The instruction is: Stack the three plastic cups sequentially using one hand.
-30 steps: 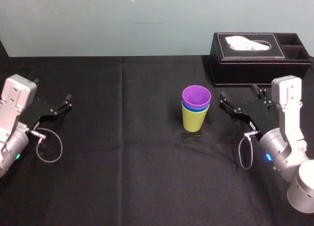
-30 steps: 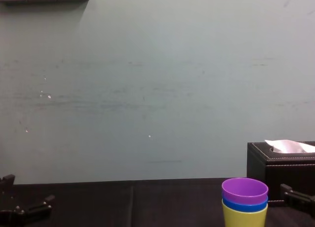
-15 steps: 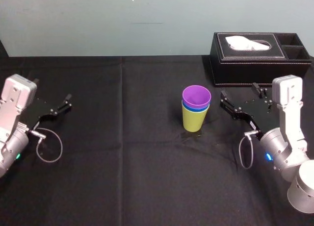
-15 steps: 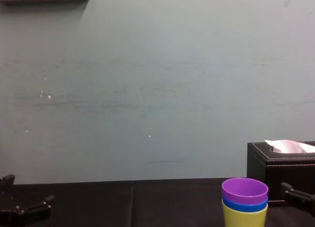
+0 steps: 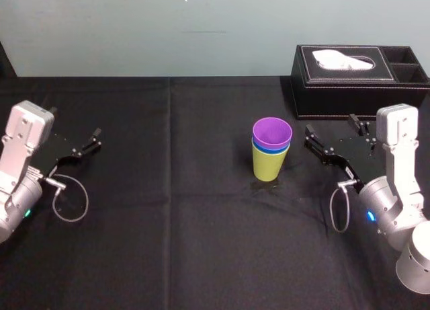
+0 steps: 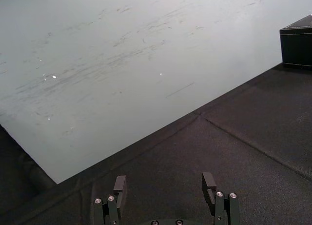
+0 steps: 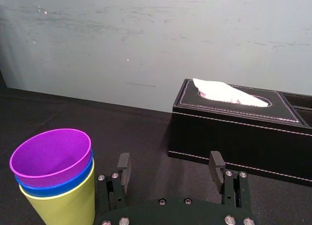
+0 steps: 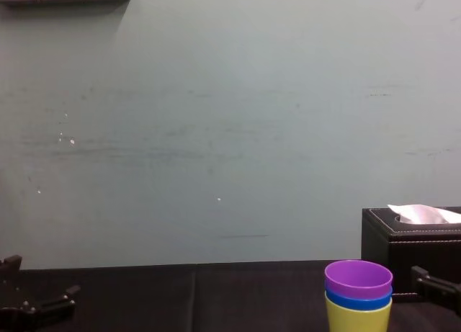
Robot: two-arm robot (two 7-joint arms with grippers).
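The right gripper hovered low over the black cloth-covered table, just to the right of the cup stack and apart from it. Its silver wrist was raised behind it and its dark jaws were spread wide, holding nothing; the right wrist view showed the same gap between its fingers. The left gripper rested far out on the table's left side, well apart from the cups, its jaws likewise wide and empty.

Near the table's middle stood the stack, upright: a smooth, tapered yellow-green plastic cup at the bottom, a blue plastic cup nested in it with only its rim band showing, and a purple plastic cup nested on top, its round mouth open upward. The cloth looked matte and faintly creased. Behind the stack, to the right, sat a rectangular black tissue box with pale stitched edges and a crumpled white tissue poking out.
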